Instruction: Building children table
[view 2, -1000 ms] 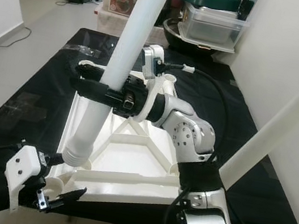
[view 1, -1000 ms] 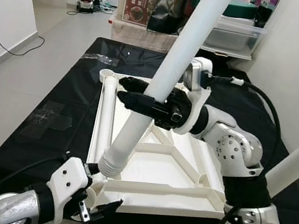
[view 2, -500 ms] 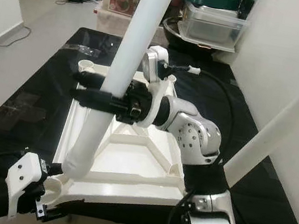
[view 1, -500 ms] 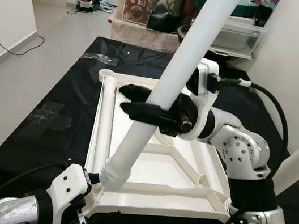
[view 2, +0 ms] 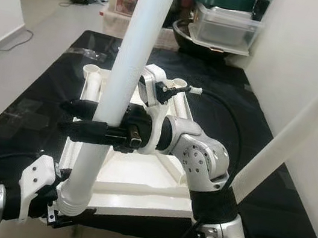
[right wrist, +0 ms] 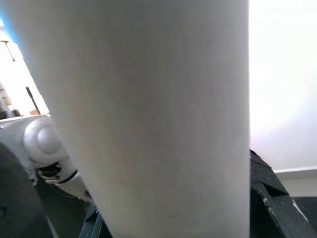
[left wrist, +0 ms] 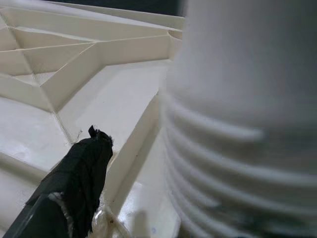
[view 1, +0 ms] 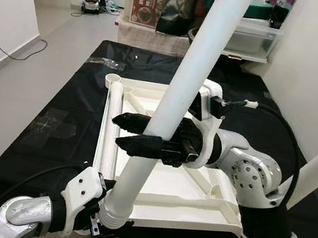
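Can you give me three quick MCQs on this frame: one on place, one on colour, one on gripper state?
1. Where is the threaded end of the held table leg?
A. At the near-left corner of the upturned tabletop
B. At its far-right corner
C. On the floor

2. What colour is the cloth under the tabletop?
A. White
B. Black
C. Red

3. How is the right gripper?
A. Open, clear of the leg
B. Shut on the leg
C. Resting on the cloth

Answers: 1 A, the ribbed end is in the air near the corner beside the left gripper. 2 B, black fabric shows all round the white top. 3 B, its black fingers clamp the leg at mid-length.
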Robot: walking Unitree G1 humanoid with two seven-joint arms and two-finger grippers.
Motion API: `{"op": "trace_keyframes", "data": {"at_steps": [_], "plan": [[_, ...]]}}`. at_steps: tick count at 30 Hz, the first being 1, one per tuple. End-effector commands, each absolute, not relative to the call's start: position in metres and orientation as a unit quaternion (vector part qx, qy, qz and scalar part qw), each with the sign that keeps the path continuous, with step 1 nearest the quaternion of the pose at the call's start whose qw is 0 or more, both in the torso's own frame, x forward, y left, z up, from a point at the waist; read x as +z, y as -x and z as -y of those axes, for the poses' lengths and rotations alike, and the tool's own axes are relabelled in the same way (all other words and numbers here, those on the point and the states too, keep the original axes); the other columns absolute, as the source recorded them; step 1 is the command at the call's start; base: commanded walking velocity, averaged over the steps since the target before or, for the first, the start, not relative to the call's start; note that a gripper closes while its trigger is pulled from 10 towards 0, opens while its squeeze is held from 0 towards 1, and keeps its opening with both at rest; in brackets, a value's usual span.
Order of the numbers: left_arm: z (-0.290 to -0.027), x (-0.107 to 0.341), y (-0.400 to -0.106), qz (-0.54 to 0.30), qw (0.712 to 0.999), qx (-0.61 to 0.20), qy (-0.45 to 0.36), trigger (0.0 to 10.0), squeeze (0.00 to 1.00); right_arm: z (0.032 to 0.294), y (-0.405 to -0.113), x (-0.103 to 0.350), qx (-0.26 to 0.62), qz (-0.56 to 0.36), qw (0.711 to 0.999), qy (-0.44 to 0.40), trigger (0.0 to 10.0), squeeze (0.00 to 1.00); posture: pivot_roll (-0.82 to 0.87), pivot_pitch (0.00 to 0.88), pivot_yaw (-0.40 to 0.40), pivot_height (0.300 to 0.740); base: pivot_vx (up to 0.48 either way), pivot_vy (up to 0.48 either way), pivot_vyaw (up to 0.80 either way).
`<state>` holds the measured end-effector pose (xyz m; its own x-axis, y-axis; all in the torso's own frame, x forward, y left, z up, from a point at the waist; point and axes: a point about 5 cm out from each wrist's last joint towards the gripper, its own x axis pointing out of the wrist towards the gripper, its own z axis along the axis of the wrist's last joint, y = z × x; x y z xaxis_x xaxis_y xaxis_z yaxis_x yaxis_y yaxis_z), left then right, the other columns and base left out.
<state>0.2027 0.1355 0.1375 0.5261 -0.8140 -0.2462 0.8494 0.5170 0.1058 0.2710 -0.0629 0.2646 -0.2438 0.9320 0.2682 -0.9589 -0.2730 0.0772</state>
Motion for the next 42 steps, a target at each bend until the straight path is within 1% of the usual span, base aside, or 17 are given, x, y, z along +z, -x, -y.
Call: {"op": "trace_keyframes", "data": {"at_steps": [1, 2, 3, 7, 13, 15, 19, 28, 29, 30, 31, 32, 36, 39, 40, 42], "plan": [[-0.126, 0.14, -0.2, -0.072, 0.853, -0.505, -0.106, 10.0, 0.0, 0.057, -0.27, 0.26, 0.786, 0.043, 0.603, -0.13, 0.0, 0.0, 0.09, 0.0, -0.039, 0.74, 0.0, 0.0, 0.0], [-0.126, 0.14, -0.2, -0.072, 0.853, -0.505, -0.106, 10.0, 0.0, 0.057, -0.27, 0.26, 0.786, 0.043, 0.603, -0.13, 0.0, 0.0, 0.09, 0.0, -0.039, 0.74, 0.0, 0.0, 0.0], [-0.125, 0.138, -0.197, -0.078, 0.848, -0.514, -0.108, 10.0, 0.0, 0.058, -0.273, 0.263, 0.781, 0.046, 0.609, -0.132, 0.0, 0.0, 0.09, 0.0, -0.038, 0.74, 0.0, 0.0, 0.0], [-0.125, 0.137, -0.195, -0.081, 0.845, -0.518, -0.109, 10.0, 0.0, 0.06, -0.277, 0.266, 0.774, 0.046, 0.615, -0.141, 0.0, 0.0, 0.09, 0.0, -0.039, 0.74, 0.0, 0.0, 0.0], [-0.125, 0.139, -0.196, -0.079, 0.845, -0.517, -0.112, 10.0, 0.0, 0.061, -0.278, 0.265, 0.773, 0.043, 0.617, -0.141, 0.0, 0.0, 0.1, 0.0, -0.046, 0.74, 0.0, 0.0, 0.0], [-0.126, 0.14, -0.197, -0.073, 0.851, -0.509, -0.112, 10.0, 0.0, 0.06, -0.276, 0.262, 0.776, 0.037, 0.614, -0.139, 0.0, 0.0, 0.1, 0.0, -0.051, 0.74, 0.0, 0.0, 0.0], [-0.129, 0.146, -0.207, -0.044, 0.875, -0.473, -0.096, 10.0, 0.0, 0.057, -0.271, 0.258, 0.779, 0.034, 0.609, -0.143, 0.0, 0.0, 0.1, 0.0, -0.05, 0.74, 0.0, 0.0, 0.0], [-0.128, 0.149, -0.208, -0.038, 0.876, -0.474, -0.08, 10.0, 0.0, 0.057, -0.269, 0.257, 0.779, 0.036, 0.611, -0.138, 0.0, 0.0, 0.1, 0.0, -0.049, 0.74, 0.0, 0.0, 0.0], [-0.128, 0.149, -0.208, -0.038, 0.875, -0.476, -0.079, 5.5, 0.0, 0.057, -0.269, 0.257, 0.778, 0.036, 0.612, -0.138, 0.0, 0.0, 0.1, 0.0, -0.049, 0.74, 0.0, 0.0, 0.0], [-0.127, 0.148, -0.207, -0.037, 0.875, -0.477, -0.078, 2.3, 0.0, 0.057, -0.269, 0.257, 0.778, 0.037, 0.612, -0.138, 0.0, 0.0, 0.1, 0.0, -0.049, 0.74, 0.0, 0.0, 0.0], [-0.127, 0.148, -0.207, -0.037, 0.875, -0.477, -0.078, 2.3, 0.0, 0.057, -0.269, 0.257, 0.778, 0.037, 0.612, -0.138, 0.0, 0.0, 0.1, 0.0, -0.049, 0.74, 0.0, 0.0, 0.0], [-0.128, 0.146, -0.206, -0.034, 0.874, -0.479, -0.073, 0.0, 0.0, 0.056, -0.27, 0.257, 0.776, 0.039, 0.615, -0.137, 0.0, 0.0, 0.09, 0.0, -0.048, 0.74, 0.0, 0.0, 0.0], [-0.128, 0.144, -0.206, -0.033, 0.878, -0.472, -0.068, 0.0, 0.0, 0.056, -0.27, 0.257, 0.774, 0.04, 0.617, -0.137, 0.0, 0.0, 0.09, 0.0, -0.048, 0.74, 0.0, 0.0, 0.0], [-0.129, 0.144, -0.206, -0.032, 0.878, -0.472, -0.071, 0.0, 0.0, 0.056, -0.272, 0.258, 0.768, 0.043, 0.624, -0.138, 0.0, 0.0, 0.09, 0.0, -0.049, 0.74, 0.0, 0.0, 0.0], [-0.13, 0.144, -0.205, -0.031, 0.878, -0.472, -0.071, 0.0, 0.0, 0.057, -0.273, 0.258, 0.764, 0.046, 0.629, -0.138, 0.0, 0.0, 0.09, 0.0, -0.05, 0.74, 0.0, 0.0, 0.0], [-0.13, 0.144, -0.206, -0.03, 0.879, -0.469, -0.077, 0.0, 0.0, 0.055, -0.278, 0.257, 0.743, 0.038, 0.655, -0.134, 0.0, 0.0, 0.09, 0.0, -0.05, 0.74, 0.0, 0.0, 0.0]]}}
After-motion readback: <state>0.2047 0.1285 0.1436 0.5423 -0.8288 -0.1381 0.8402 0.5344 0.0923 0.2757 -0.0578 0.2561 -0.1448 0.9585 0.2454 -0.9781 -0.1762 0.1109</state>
